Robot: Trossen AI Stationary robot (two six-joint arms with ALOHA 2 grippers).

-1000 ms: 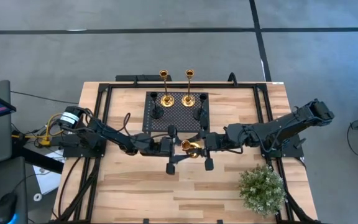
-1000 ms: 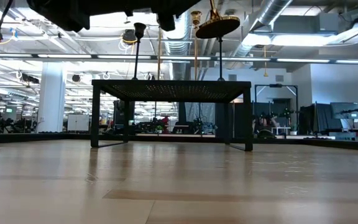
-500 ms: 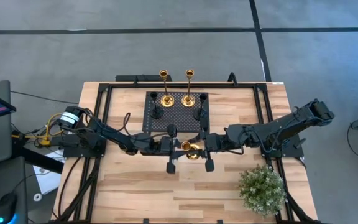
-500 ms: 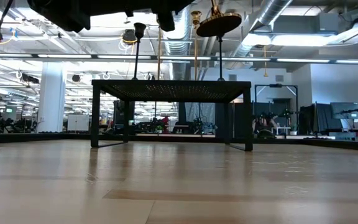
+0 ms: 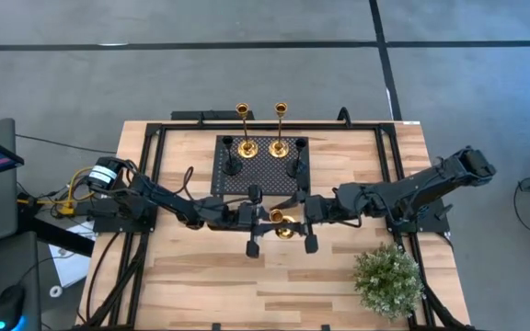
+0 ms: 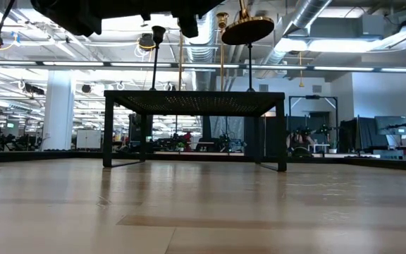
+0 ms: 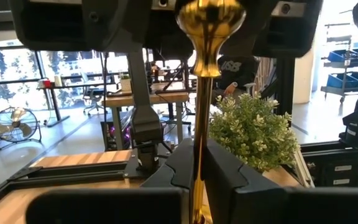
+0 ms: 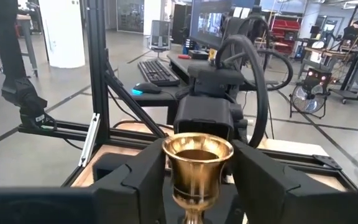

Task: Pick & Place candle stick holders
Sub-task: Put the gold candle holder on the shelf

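A short gold candle stick holder [image 5: 281,219] hangs upright above the table's middle, just in front of the black perforated stand [image 5: 260,175]. Its round base [image 6: 247,29] shows from below in the low view. My left gripper [image 5: 269,218] comes in from the left and is shut on its stem. My right gripper [image 8: 197,186] comes in from the right and is open. Its fingers stand on either side of the holder's cup [image 8: 197,155]. Two tall gold holders [image 5: 245,145] [image 5: 279,145] and two black ones [image 5: 233,166] [image 5: 293,167] stand by their bases on the stand. My left gripper pinches the gold holder's slim stem [image 7: 199,134] between its two fingers, below the cup [image 7: 207,18]. The fingers come level from the table's left and lie across the stem. The holder stands upright in the hold, its base lifted clear of the table.
A green bushy plant [image 5: 389,280] stands at the table's near right. The stand's legs [image 6: 108,130] rest on the wood toward the far side. A black frame rail [image 5: 155,184] runs along the table's edges. Bare wood lies in front of the grippers.
The held gold holder has rocked a little. Its base was tipped a second ago and now hangs nearly level. Both arms have stayed in place over the table's middle.
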